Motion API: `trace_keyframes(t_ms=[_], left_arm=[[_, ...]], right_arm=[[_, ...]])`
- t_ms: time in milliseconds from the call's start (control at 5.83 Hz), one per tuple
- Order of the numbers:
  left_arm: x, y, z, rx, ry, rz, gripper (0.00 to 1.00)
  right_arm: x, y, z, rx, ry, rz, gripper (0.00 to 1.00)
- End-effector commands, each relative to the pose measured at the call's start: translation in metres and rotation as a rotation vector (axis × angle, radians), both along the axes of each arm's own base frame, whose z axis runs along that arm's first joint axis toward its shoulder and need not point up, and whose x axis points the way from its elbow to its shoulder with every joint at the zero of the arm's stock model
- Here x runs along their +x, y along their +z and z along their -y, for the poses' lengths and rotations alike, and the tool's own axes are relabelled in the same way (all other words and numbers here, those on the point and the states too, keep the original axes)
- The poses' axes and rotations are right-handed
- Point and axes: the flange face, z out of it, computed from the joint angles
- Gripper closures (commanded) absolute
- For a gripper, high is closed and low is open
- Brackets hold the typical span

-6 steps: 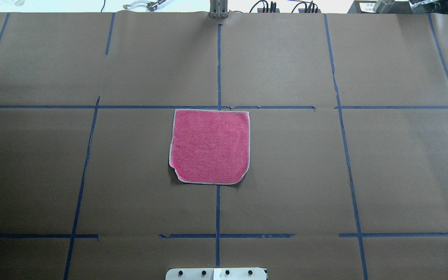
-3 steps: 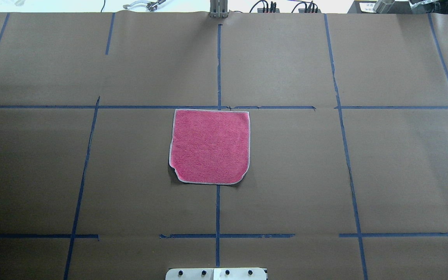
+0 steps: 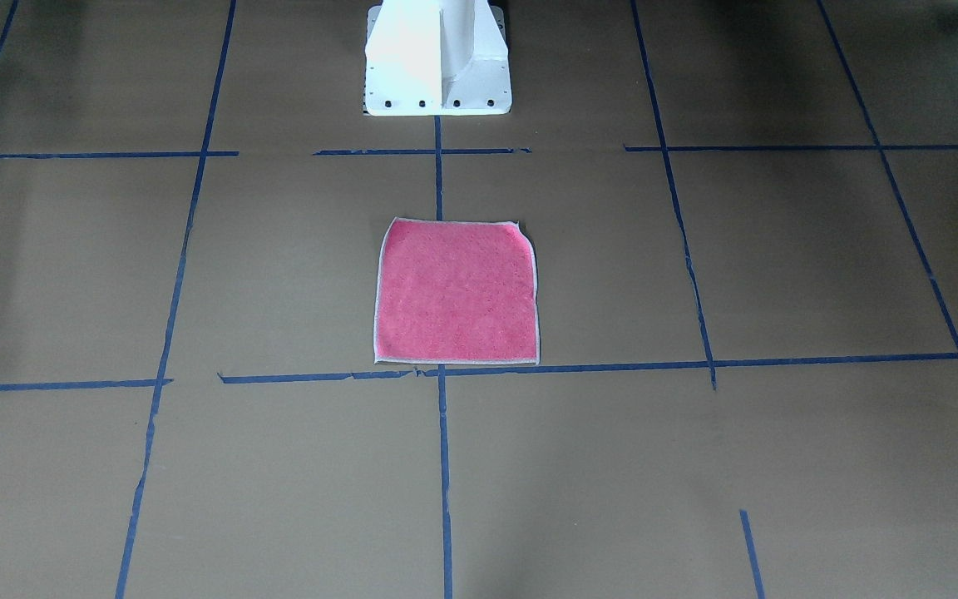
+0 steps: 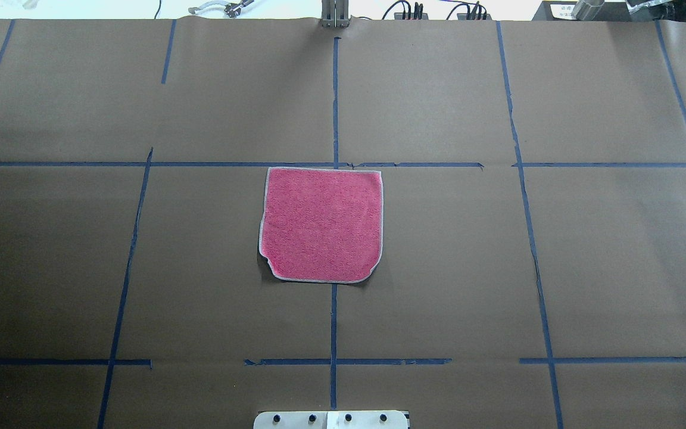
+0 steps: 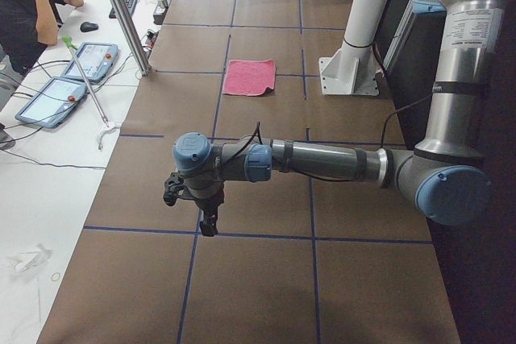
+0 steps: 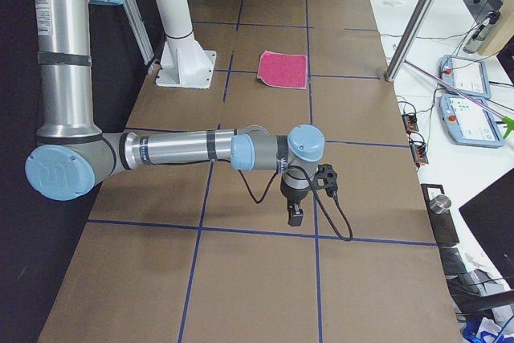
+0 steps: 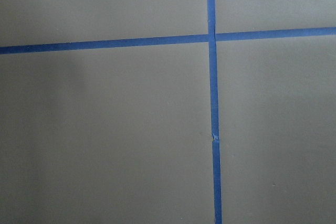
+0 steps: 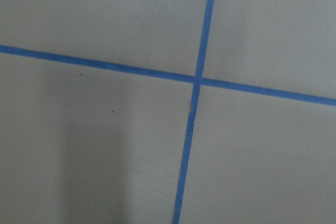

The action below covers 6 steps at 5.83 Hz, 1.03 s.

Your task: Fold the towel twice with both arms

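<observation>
The towel [image 4: 321, 224] lies flat and unfolded, pink-red face up, at the middle of the table, pale edging all round and its two near corners slightly curled. It also shows as the same pink towel [image 3: 456, 291] [image 5: 249, 76] [image 6: 283, 69] in the other views. Neither arm reaches into the overhead or front views. The left gripper [image 5: 208, 227] hangs over bare paper far from the towel, at the table's left end. The right gripper [image 6: 295, 218] hangs likewise at the right end. I cannot tell whether either is open or shut. Both wrist views show only brown paper and crossed blue tape.
The white pedestal base [image 3: 437, 58] stands just behind the towel on the robot's side. Blue tape lines grid the brown paper [image 4: 438, 268]. Beyond the far edge a seated person [image 5: 24, 14], teach pendants [image 5: 89, 60] [image 6: 466, 74] and a metal post [image 5: 121, 14] stand.
</observation>
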Motion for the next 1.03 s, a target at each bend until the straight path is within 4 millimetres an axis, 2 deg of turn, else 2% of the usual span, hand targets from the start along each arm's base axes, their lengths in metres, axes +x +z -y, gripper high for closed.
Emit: trace_keyframes(t_ms=[0,172,343,515,686,858], left_arm=[[0.095,-0.066,0.056,-0.023,0.009,-0.004,0.00],[0.157,-0.109,0.071,-0.061,-0.013,-0.017,0.00],[0.210,-0.143,0.071,-0.096,-0.028,-0.031,0.00],[0.251,-0.181,0.073,-0.126,-0.054,-0.048,0.00],[0.309,-0.221,0.061,-0.178,-0.078,-0.067,0.00],[0.361,-0.266,0.047,-0.243,-0.116,-0.087,0.00]], right_arm=[[-0.086,-0.079,0.053,-0.012,0.025,0.040,0.00],[-0.138,-0.122,0.068,-0.048,0.055,0.061,0.00],[-0.180,-0.150,0.070,-0.083,0.077,0.076,0.00],[-0.230,-0.185,0.067,-0.128,0.107,0.090,0.00],[-0.282,-0.225,0.053,-0.180,0.150,0.103,0.00],[-0.331,-0.260,0.021,-0.229,0.207,0.104,0.00]])
